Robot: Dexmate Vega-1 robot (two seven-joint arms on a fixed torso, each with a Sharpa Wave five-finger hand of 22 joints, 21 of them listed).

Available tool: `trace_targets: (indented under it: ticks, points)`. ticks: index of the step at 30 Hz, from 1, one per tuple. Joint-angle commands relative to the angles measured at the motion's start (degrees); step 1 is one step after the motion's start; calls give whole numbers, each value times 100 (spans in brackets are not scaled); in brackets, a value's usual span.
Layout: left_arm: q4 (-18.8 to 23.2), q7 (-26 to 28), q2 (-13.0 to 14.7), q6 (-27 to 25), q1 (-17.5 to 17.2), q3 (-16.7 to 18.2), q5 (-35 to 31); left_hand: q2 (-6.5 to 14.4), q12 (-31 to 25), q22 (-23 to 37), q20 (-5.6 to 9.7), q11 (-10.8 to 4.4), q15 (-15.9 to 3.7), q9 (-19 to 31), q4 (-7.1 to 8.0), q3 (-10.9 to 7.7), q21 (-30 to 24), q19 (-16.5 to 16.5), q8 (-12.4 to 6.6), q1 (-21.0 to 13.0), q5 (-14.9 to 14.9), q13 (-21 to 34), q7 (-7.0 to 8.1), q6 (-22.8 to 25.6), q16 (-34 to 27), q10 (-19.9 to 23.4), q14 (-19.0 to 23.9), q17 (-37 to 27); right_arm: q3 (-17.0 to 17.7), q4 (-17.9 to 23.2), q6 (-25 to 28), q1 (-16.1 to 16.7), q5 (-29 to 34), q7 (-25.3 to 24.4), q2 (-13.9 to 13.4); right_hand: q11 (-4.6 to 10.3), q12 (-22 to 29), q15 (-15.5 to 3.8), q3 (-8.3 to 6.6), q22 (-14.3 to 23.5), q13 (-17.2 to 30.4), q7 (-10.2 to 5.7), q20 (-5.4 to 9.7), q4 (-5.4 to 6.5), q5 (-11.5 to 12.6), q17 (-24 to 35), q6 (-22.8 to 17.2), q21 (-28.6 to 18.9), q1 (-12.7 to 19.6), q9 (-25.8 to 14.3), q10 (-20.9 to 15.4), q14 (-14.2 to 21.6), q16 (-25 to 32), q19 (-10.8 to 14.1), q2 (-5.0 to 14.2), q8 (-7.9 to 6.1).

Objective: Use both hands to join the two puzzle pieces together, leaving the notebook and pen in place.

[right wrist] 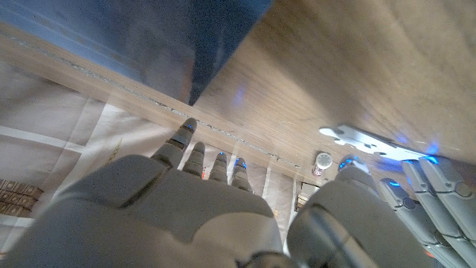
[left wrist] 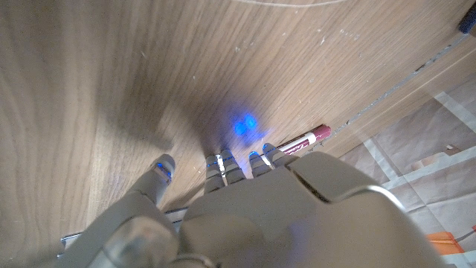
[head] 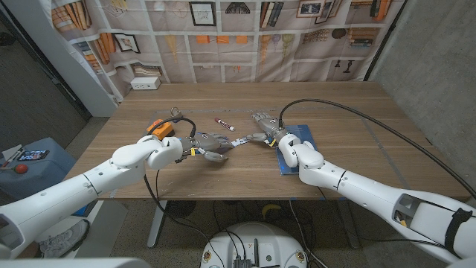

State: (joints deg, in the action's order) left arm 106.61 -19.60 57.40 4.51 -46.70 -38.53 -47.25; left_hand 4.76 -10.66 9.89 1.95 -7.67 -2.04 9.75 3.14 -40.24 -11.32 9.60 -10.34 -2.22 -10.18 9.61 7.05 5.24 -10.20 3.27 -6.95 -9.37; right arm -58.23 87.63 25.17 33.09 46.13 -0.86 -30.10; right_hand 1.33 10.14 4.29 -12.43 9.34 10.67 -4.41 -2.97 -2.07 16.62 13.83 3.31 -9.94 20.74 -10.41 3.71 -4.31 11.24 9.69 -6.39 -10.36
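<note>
1. The table point(head: 349, 160), a wide slab of streaky brown wood grain, is carrying everything.
2. The notebook point(head: 286, 160), a flat dark blue rectangle, is lying toward the near edge, right of the middle, partly under the right forearm.
3. The left hand point(head: 212, 144), grey and hard-shelled, is reaching in near the middle with its fingers stretched toward the right hand; whether it is gripping a piece I cannot tell.
4. The right hand point(head: 265, 128) is sitting just beyond the notebook, its thumb pointing toward the left hand; its hold is unclear too.
5. A puzzle piece point(right wrist: 368, 139), thin, pale and lobed at its rim, is lying between the two hands, by the fingertips.
6. The pen point(head: 224, 123), a slim white stick with a dark red end, is lying beyond the hands, toward the far edge.
</note>
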Motion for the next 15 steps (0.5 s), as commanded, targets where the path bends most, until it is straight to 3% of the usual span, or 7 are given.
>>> trace_targets:
  ticks: [1, 15]
  points:
    - [-18, 13, -5, 12, 4, -17, -7, 519, -4, 8, 403, -2, -522, 30, -35, -3, -24, 54, -38, -46, 7, 20, -11, 58, 9, 49, 23, -12, -75, -128, 50, -50, -48, -86, 53, -15, 20, 12, -4, 15, 12, -5, -19, -33, 51, 7, 36, -43, 10, 0, 63, -60, -6, -16, 21, -19]
    - [-29, 34, 5, 11, -6, -9, 5, 524, -4, 8, 401, -1, -517, 30, -42, -4, -21, 42, -39, -48, 7, 20, -14, 66, 9, 57, 30, -12, -192, -189, 128, -104, -3, -53, 94, -8, 29, 9, -7, 15, 11, -18, -7, -69, 67, -24, 52, -55, 42, 0, 81, -63, 0, 0, 37, -33]
